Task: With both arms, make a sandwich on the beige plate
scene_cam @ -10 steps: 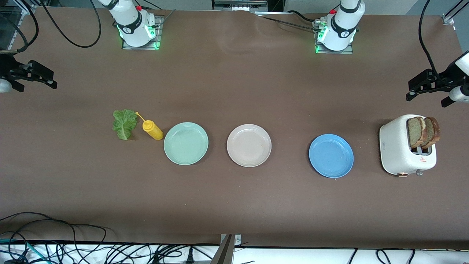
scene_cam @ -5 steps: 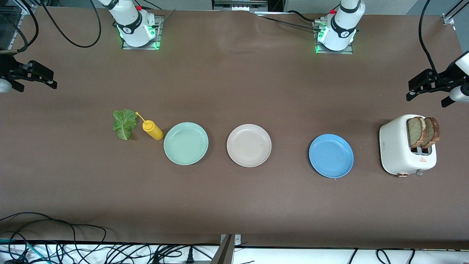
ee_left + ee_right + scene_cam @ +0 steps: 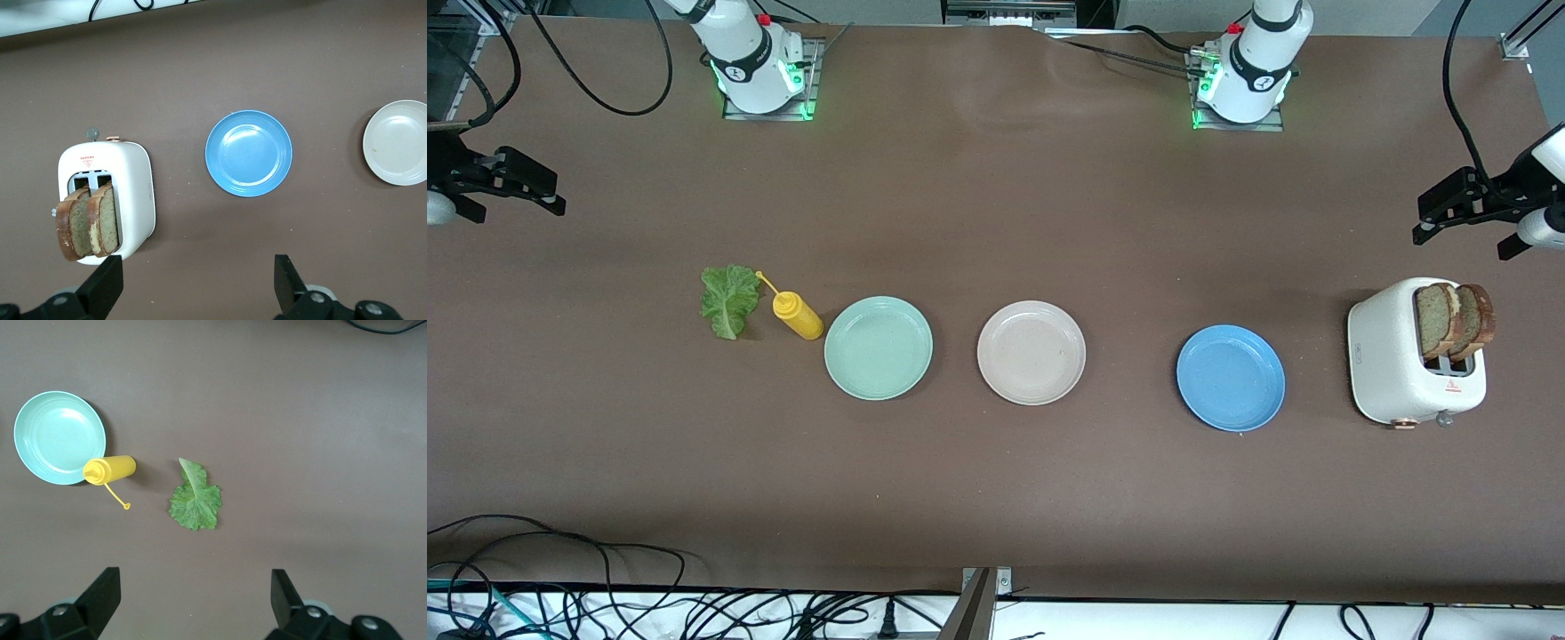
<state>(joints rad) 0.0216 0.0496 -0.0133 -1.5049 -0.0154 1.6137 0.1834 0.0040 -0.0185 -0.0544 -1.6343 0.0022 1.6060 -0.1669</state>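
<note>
Nothing has shifted since the earlier frames — assembly has not begun. Right gripper [image 3: 511, 187] hangs wide open and empty at its table end, waiting; lettuce leaf [image 3: 729, 300] lies beside the mustard bottle [image 3: 797, 315]; beige plate [image 3: 1032, 352] sits bare; bread slices [image 3: 1454, 318] stand in the toaster [image 3: 1387, 364]; left gripper [image 3: 1463, 213] — open, empty.

— What do I have around the rig?

— A wide desk [image 3: 996, 498] with a matte brown top fills my front view, evenly lit.

— And at six o'clock?

— A white strip [image 3: 694, 613] runs along the desk's edge, strewn with tangled black cables [image 3: 560, 569], and a grey metal bracket [image 3: 983, 600] sits at its middle.
</note>
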